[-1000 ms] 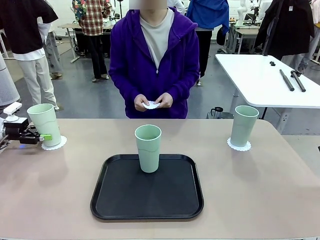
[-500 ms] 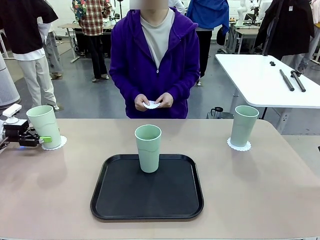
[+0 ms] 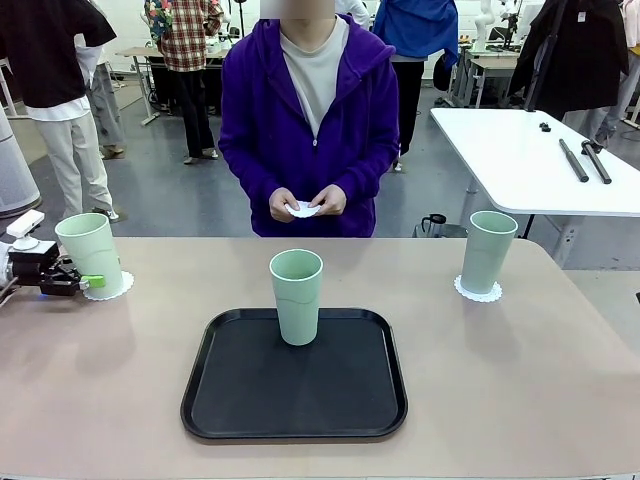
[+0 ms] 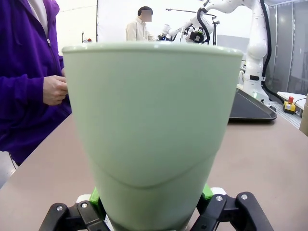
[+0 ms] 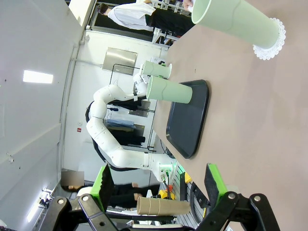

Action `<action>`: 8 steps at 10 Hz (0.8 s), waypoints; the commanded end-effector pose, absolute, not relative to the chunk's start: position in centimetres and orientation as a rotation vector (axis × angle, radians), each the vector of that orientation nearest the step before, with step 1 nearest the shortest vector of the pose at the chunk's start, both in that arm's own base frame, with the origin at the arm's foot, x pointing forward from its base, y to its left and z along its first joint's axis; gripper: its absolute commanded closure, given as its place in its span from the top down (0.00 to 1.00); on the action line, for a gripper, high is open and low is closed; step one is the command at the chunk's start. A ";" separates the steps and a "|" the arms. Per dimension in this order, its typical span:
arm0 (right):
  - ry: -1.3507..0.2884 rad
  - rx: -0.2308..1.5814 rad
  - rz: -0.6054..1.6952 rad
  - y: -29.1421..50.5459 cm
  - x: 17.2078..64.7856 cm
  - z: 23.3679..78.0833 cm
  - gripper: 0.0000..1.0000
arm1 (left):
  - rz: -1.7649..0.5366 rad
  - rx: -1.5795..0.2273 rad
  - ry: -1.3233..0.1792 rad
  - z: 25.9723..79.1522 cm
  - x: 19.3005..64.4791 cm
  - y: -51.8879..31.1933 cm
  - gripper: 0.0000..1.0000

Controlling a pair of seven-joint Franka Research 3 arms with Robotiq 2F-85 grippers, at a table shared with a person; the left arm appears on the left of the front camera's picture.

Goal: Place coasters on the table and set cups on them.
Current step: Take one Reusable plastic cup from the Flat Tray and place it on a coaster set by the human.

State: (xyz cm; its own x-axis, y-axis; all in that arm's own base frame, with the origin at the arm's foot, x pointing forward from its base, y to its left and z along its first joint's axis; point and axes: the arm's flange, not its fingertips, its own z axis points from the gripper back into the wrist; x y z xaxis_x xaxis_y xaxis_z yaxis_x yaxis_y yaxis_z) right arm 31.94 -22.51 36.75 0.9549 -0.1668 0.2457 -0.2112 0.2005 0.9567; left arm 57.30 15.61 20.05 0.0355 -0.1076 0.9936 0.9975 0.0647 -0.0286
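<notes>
The left fingers [image 3: 90,281] are clamping the base of the left cup [image 3: 88,245] at the frame's left edge, with the arm reaching in low. That cup is standing on the left coaster [image 3: 115,288] on the desk [image 3: 520,380]. The right fingers [image 5: 213,182] are gaping wide, gripping nothing. The middle cup [image 3: 297,295] is standing upright in the black tray [image 3: 230,400]. The right cup [image 3: 487,250] is sitting on the right coaster [image 3: 478,293]. The person's hands [image 3: 305,203] are holding a third coaster [image 3: 303,210].
</notes>
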 end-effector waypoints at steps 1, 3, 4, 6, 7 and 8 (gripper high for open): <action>-0.331 1.378 0.033 -22.5 31.8 36.9 1.00 | -1.241 -1.061 -1.127 19.8 57.5 15.7 0.82; -0.331 1.378 0.033 -22.5 31.8 36.9 1.00 | -1.244 -1.052 -1.119 19.8 57.5 15.7 0.99; -0.331 1.378 0.033 -22.5 31.8 36.9 1.00 | -1.245 -1.050 -1.117 19.8 57.4 15.7 1.00; -0.331 1.378 0.033 -22.5 31.8 36.9 1.00 | -1.247 -1.051 -1.110 20.0 57.5 15.7 1.00; -0.331 1.378 0.033 -22.5 31.8 36.9 1.00 | -1.250 -1.048 -1.108 20.0 57.5 15.7 1.00; -0.331 1.378 0.033 -22.5 31.8 36.9 1.00 | -1.251 -1.046 -1.110 20.2 57.5 15.8 1.00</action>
State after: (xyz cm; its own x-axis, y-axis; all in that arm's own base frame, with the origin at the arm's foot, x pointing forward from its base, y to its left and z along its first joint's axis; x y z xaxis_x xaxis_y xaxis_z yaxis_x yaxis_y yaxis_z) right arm 31.94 -22.51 36.75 0.9549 -0.1668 0.2457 -0.2112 0.2005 0.9567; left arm 57.57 15.89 19.90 0.0286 -0.1460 0.9889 0.9976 0.0668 -0.0190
